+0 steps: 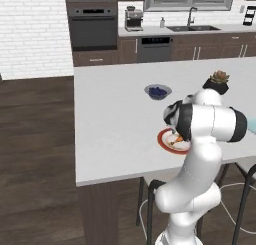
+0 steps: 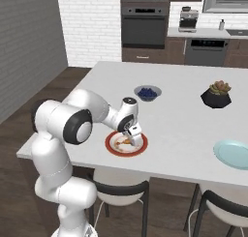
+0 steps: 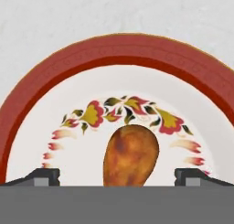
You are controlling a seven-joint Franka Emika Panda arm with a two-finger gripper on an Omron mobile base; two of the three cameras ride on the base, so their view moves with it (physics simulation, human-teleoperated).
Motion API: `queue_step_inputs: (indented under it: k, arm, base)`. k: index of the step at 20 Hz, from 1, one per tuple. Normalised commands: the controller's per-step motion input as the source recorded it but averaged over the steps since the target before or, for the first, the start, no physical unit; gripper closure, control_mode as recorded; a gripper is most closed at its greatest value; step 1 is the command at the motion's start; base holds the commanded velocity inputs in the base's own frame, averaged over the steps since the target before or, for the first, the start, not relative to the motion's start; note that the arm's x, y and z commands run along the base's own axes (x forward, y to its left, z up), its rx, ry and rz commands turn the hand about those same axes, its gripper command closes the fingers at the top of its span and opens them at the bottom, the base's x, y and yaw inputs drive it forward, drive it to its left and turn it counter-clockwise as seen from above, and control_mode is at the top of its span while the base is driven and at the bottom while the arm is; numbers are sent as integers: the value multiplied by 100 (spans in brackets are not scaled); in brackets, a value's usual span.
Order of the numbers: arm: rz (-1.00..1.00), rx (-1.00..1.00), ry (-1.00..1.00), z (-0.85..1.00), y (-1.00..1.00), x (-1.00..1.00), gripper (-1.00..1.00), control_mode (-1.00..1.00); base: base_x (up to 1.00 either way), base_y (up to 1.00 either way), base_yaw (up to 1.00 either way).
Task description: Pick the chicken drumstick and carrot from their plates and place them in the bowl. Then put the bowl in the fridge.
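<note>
The gripper (image 2: 130, 134) hangs low over the red-rimmed plate (image 2: 112, 147) at the near edge of the white counter (image 2: 174, 115), pointing down. In the hand view the two fingertips (image 3: 43, 176) stand wide apart at 8 and 4 o'clock, and the drumstick (image 3: 131, 155) lies between them at 6 o'clock, its rounded golden-brown end pointing to 12. The claw is fully spread and grips nothing; whether a fingertip touches the meat cannot be told. The drumstick rests on the plate's white middle, inside a ring of painted flowers, with the broad red rim (image 3: 137, 47) arching from 9 through 12 to 3 o'clock.

In the right base view the drumstick (image 2: 125, 141) shows as a small orange-brown spot just under the hand. From that plate, a small grey bowl of blueberries (image 2: 147, 92) sits at 1 o'clock, well apart; a black faceted pot (image 2: 216, 97) with a plant stands at 2 o'clock, farther off; and the pale blue plate (image 2: 233, 154) lies at 3 o'clock by the counter's right edge, cut off by the frame, so what is on it cannot be told.

In the left base view the arm's hand covers part of the red-rimmed plate (image 1: 165, 141), with the blueberries (image 1: 158, 92) at 11 o'clock from it.
</note>
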Motion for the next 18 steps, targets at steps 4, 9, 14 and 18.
queue_step_inputs:
  k: [4, 9, 14, 18]
  arm:
    - [0, 0, 1, -23, -6, 11, -100, -100]
    - [-2, 0, 2, -32, 13, 0, -100, -100]
    - [-7, 0, 0, -21, 16, 0, 100, -100]
    - [-7, 0, 0, -9, 7, -2, 100, -100]
  base:
    - [0, 0, 0]
    - [0, 0, 0]
    - [0, 0, 0]
    - [0, 0, 0]
